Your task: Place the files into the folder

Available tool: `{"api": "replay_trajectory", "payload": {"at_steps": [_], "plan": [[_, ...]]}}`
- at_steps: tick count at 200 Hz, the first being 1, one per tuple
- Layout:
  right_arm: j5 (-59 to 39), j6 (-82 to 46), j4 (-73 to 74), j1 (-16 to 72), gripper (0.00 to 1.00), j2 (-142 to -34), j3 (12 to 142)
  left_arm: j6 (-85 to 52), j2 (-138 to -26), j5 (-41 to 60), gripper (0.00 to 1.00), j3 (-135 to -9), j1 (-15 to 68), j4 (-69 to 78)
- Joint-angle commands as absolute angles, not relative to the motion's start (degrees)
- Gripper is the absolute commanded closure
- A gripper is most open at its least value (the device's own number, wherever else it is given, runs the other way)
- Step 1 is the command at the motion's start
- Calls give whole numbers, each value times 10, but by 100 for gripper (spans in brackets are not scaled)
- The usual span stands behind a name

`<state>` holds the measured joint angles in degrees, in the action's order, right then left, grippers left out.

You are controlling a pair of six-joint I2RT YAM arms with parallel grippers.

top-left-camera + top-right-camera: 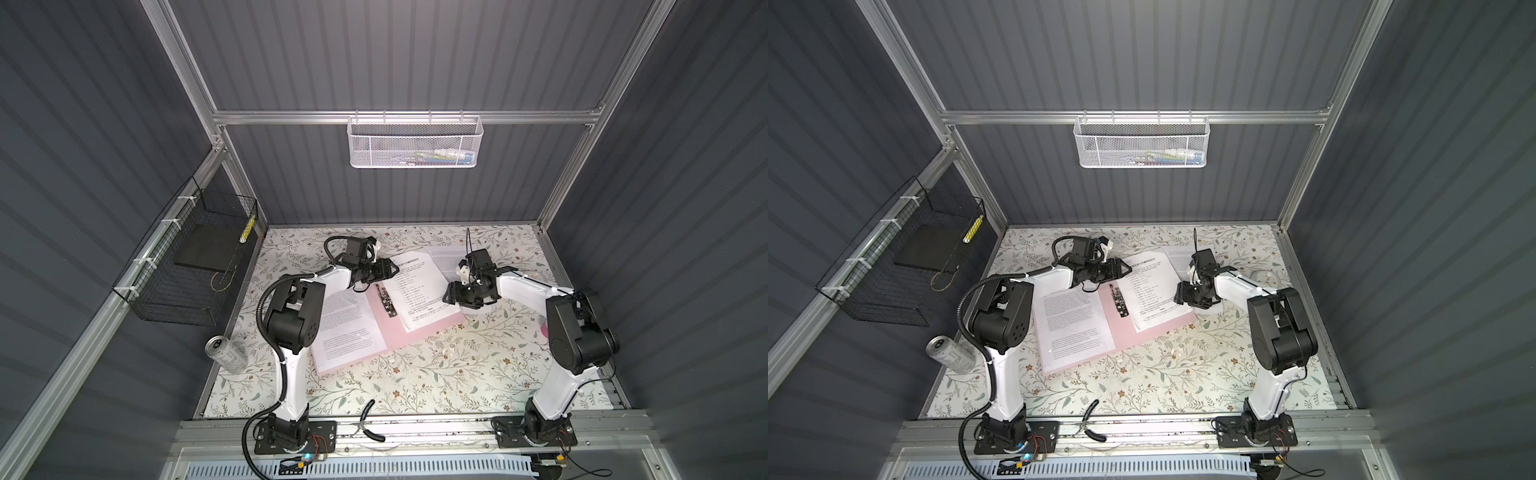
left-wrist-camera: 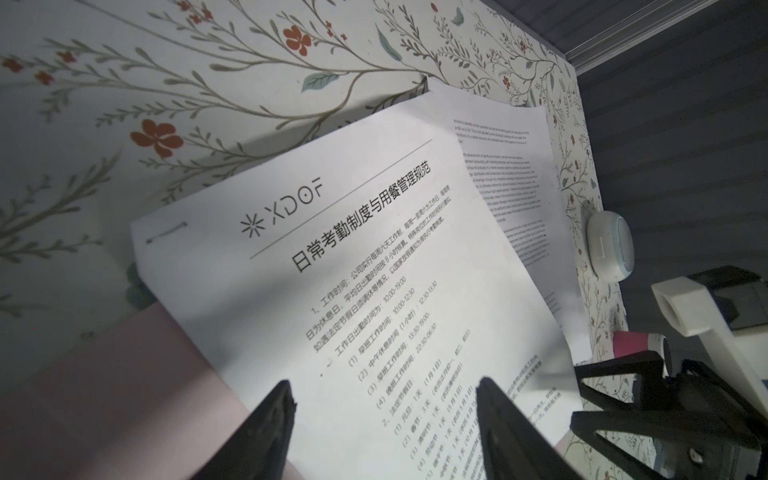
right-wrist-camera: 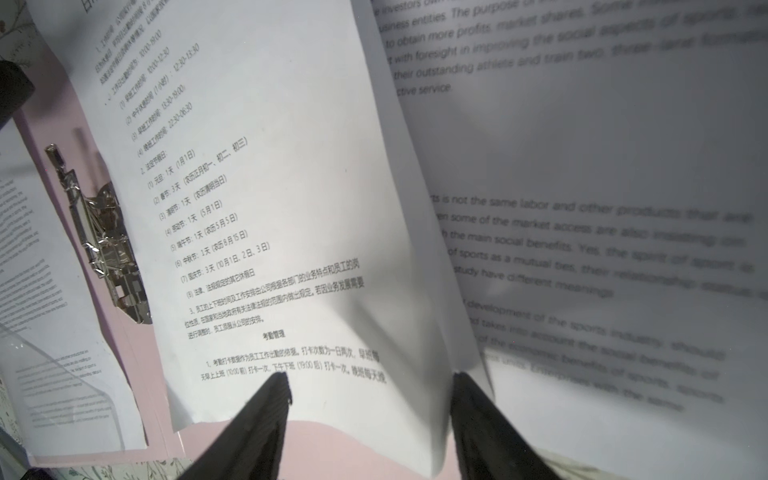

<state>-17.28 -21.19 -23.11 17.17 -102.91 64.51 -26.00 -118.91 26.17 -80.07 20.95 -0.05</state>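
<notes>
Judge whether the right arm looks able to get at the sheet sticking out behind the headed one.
Probably yes: the right end effector stands open close by, and the rear sheet lies partly bare on the table. The headed sheet overlaps only its left side.

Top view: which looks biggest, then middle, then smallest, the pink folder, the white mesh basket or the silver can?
1. pink folder, largest.
2. white mesh basket, next.
3. silver can, smallest.
The basket hangs higher up than the other two, so its true size is unsure.
</notes>
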Motion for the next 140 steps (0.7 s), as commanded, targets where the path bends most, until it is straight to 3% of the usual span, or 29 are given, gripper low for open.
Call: {"api": "replay_trajectory", "payload": {"at_steps": [1, 140], "plan": [[-187, -210, -225, 170, 37, -1023, 641, -244, -1192, 272, 30, -834, 207, -12], [-187, -212, -225, 170, 37, -1009, 631, -192, -1278, 193, 34, -909, 162, -50]]}}
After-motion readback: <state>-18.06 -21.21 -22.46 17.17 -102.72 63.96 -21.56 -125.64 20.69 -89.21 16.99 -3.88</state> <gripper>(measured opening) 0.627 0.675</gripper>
